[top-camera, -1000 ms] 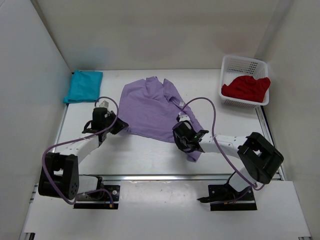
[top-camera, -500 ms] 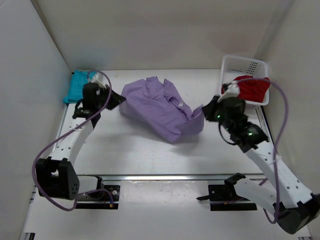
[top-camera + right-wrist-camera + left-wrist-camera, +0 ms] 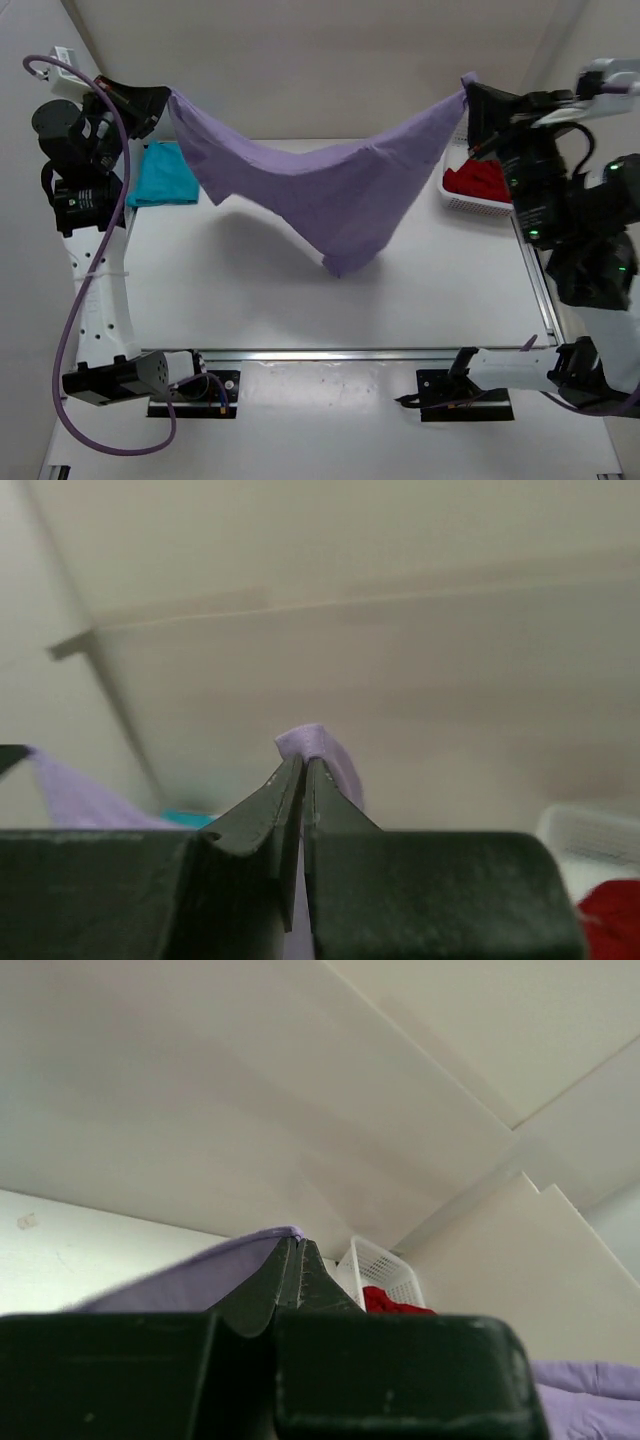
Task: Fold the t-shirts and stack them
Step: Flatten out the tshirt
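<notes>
Left gripper [image 3: 166, 100], raised high at ten o'clock in the top view, is pinching one corner of the lavender shirt [image 3: 330, 190]. Its jaws are pressed together on the cloth, and the left wrist view shows a thin purple fold caught right at the tips. Right gripper [image 3: 468, 95], raised at two o'clock, is pinching the opposite corner the same way; its wrist view shows a small tuft of lavender poking up between the closed tips.

Between the two grips the lavender shirt hangs in the air as a sagging sling above the table [image 3: 420, 300]. Its lowest point droops toward six o'clock near the table's middle; whether that tip touches the surface cannot be told. A soft shadow lies beneath it.

At nine o'clock the teal shirt [image 3: 165, 175] lies flat on the table, beside the left arm and partly behind the hanging cloth. At three o'clock the red shirt [image 3: 480, 180] sits bunched in the white basket [image 3: 478, 206], partly hidden by the right arm.
</notes>
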### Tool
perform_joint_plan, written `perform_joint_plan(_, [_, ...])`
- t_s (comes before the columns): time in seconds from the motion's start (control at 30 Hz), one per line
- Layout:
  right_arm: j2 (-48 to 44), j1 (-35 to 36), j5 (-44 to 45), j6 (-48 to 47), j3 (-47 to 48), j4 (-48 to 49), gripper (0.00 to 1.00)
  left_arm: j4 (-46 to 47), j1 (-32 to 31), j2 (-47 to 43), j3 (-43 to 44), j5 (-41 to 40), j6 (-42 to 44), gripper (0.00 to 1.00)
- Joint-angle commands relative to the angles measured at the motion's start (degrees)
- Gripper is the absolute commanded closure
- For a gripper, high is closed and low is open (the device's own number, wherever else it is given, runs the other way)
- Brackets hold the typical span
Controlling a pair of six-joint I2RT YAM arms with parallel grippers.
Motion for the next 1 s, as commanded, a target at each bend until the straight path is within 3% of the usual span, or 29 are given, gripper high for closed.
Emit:
perform_joint_plan(0.0, [5.7, 5.5, 19.0, -25.4, -6.5, 20.6, 1.00, -4.3, -0.4, 2.7, -1.1, -2.3, 0.6, 1.00])
perform_joint_plan(0.03, [8.5, 2.7, 16.9, -22.5, -2.8, 17.1, 1.00, -3.5, -0.3, 3.2, -3.4, -2.3, 0.3, 1.00])
perform_joint_plan(0.1, [14.3, -20.7, -9.5, -0.7, 7.5, -6.4, 1.00, -0.3, -0.8, 4.0, -7.4, -4.2, 0.1, 1.00])
perform_joint_plan(0.17, [19.1, -31.7, -21.6, 5.6, 9.4, -10.0, 1.00, 0.3, -2.7, 5.1, -10.6, -8.2, 1.4, 1.00])
perform_joint_plan(0.23, [22.8, -37.6, -28.9, 7.1, 4.0, -6.3, 1.00, 1.6, -4.9, 7.6, -14.1, -13.6, 3.0, 1.00])
perform_joint_plan(0.3, [27.1, -42.1, -35.8, 9.2, 2.5, -4.9, 1.00, 3.0, -4.9, 10.1, -16.7, -14.2, 2.6, 1.00])
perform_joint_plan(0.37, [35.6, -44.7, -39.0, 9.9, 6.2, -3.7, 1.00, 4.2, -5.1, 15.1, -16.9, -13.3, 1.6, 1.00])
perform_joint_plan(0.47, [50.0, -47.6, -42.5, 11.2, 27.9, -10.3, 1.00, 5.1, -5.6, 21.8, -10.9, -11.6, -1.1, 1.00])
perform_joint_plan(0.53, [46.9, -49.8, -47.1, 15.7, 22.8, -0.7, 1.00, 5.0, -6.0, 24.9, -5.2, -9.7, -3.0, 1.00])
perform_joint_plan(0.63, [47.5, -50.7, -45.7, 16.3, 32.5, -0.3, 1.00, 2.4, -6.0, 28.6, 7.6, -10.0, -3.8, 1.00])
perform_joint_plan(0.77, [38.9, -51.5, -45.3, 17.6, 27.7, 10.7, 1.00, -2.1, -4.9, 31.9, 24.4, -12.7, -3.4, 1.00])
perform_joint_plan(0.83, [38.2, -51.9, -46.0, 18.1, 29.2, 11.2, 1.00, -3.0, -4.2, 31.5, 27.4, -14.4, -2.1, 1.00])
perform_joint_plan(0.97, [35.5, -51.5, -46.2, 17.3, 25.8, 8.5, 1.00, -1.1, 0.0, 28.7, 24.0, -14.0, -2.5, 1.00])
